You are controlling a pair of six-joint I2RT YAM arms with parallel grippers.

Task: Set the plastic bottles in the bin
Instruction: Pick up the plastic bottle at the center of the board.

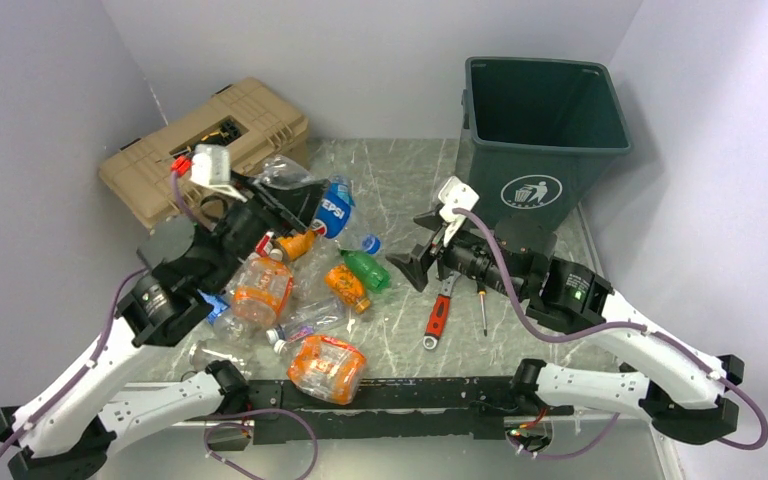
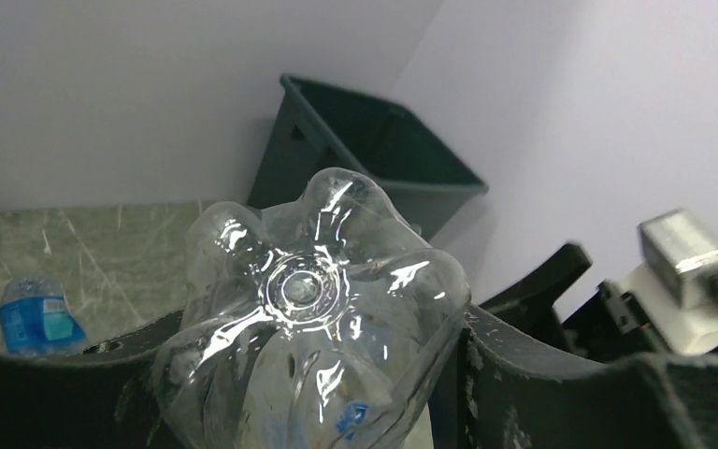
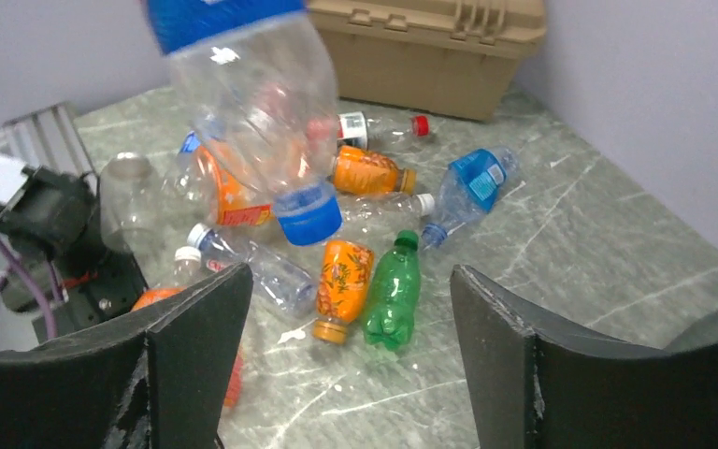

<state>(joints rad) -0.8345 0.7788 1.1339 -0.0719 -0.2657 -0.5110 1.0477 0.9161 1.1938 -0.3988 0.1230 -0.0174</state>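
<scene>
Over at the far right of the table the green bin sits well apart from the heap of bottles, so it's a long carry. Meanwhile the left hand is clamped round a clear blue-label bottle up off the table, and the right hand has its fingers spread with nothing between them. My worry: that slick bottle could squirm loose, or the left arm clips the right arm moving between it and the bin.
</scene>
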